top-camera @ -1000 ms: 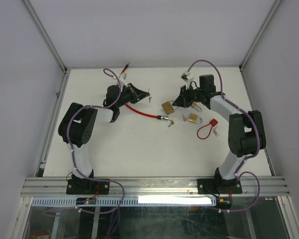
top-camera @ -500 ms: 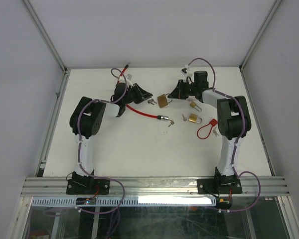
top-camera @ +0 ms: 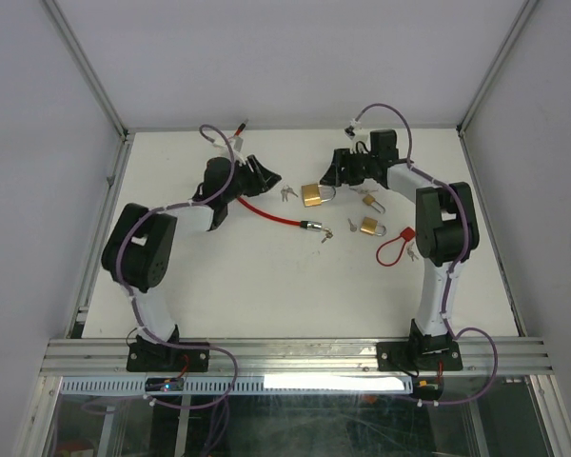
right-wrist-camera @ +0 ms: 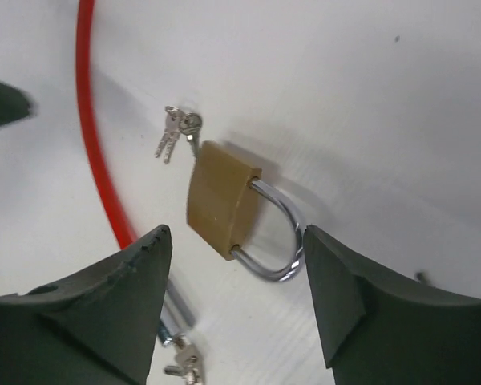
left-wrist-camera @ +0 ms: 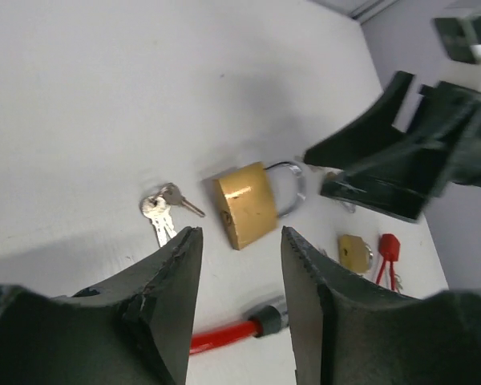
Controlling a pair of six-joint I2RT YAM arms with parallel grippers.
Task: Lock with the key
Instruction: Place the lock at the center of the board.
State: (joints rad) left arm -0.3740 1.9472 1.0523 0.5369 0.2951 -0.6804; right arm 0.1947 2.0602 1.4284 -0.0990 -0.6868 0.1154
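Observation:
A brass padlock [top-camera: 313,195] lies flat on the white table, its steel shackle pointing right. In the right wrist view both shackle legs enter the padlock [right-wrist-camera: 223,199] body. A small bunch of keys [top-camera: 286,193] lies just left of it, apart from the padlock [left-wrist-camera: 244,204] and off its keyhole face, as the keys [left-wrist-camera: 162,210] show in the left wrist view. My left gripper [top-camera: 266,177] is open over the keys, holding nothing. My right gripper [top-camera: 337,172] is open over the padlock's shackle side and empty. The keys [right-wrist-camera: 176,130] sit at the padlock's far corner.
A red cable lock [top-camera: 271,213] curves from the left arm to its metal end near a second key bunch [top-camera: 326,235]. Two smaller brass padlocks [top-camera: 368,226] and a red loop lock [top-camera: 395,246] lie to the right. Side walls enclose the table.
Both grippers have opened. The right one let the padlock down flat on the table and the left one let go of the keys. The right gripper came down slightly.

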